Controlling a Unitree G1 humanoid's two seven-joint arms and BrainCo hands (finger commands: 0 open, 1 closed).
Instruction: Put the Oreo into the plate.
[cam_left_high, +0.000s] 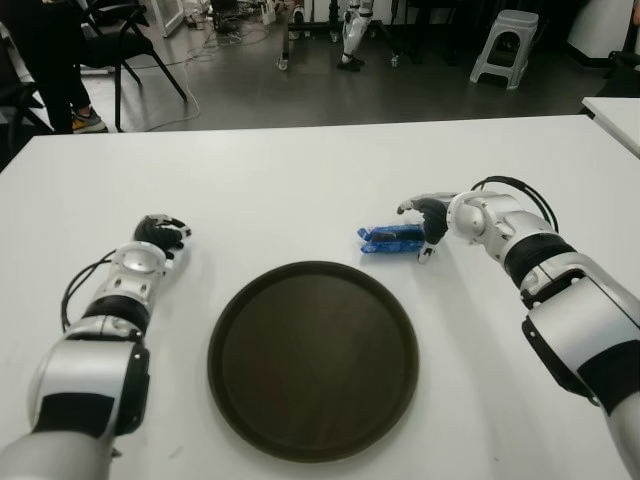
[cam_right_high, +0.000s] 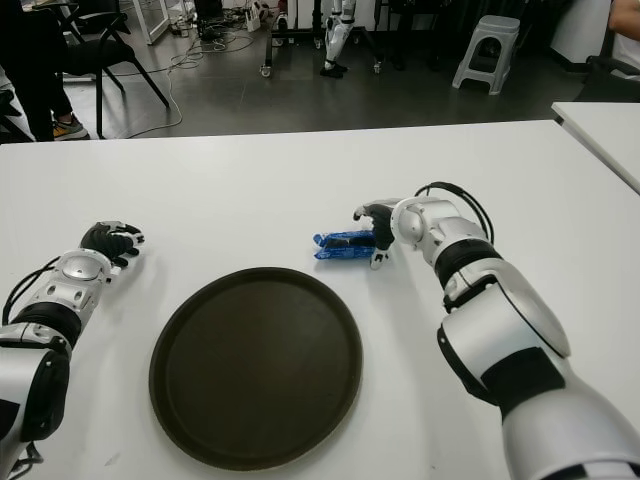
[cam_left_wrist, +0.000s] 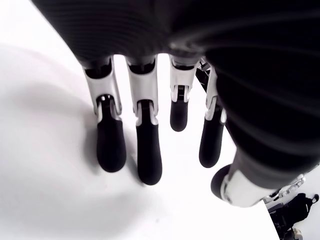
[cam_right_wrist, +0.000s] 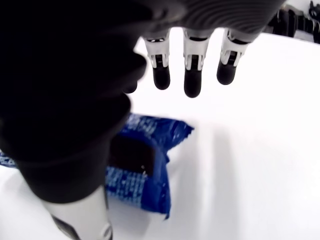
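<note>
The right hand (cam_left_high: 428, 222), fingers spread and holding nothing, hovers at the right end of the Oreo pack (cam_left_high: 390, 239), which lies crosswise just beyond the plate (cam_left_high: 312, 358), far from the left hand (cam_left_high: 160, 234).

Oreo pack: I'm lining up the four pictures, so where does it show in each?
Left eye view: Oreo pack, beyond the plate, at the right hand.
Right eye view: same spot.
Left wrist view: not in it.
Right wrist view: under the hand.
Shared landmark: the right hand's fingers.

Head stereo pair looks down on the table (cam_left_high: 300, 180); wrist cameras sit close above each hand's fingers (cam_left_wrist: 145, 150).
</note>
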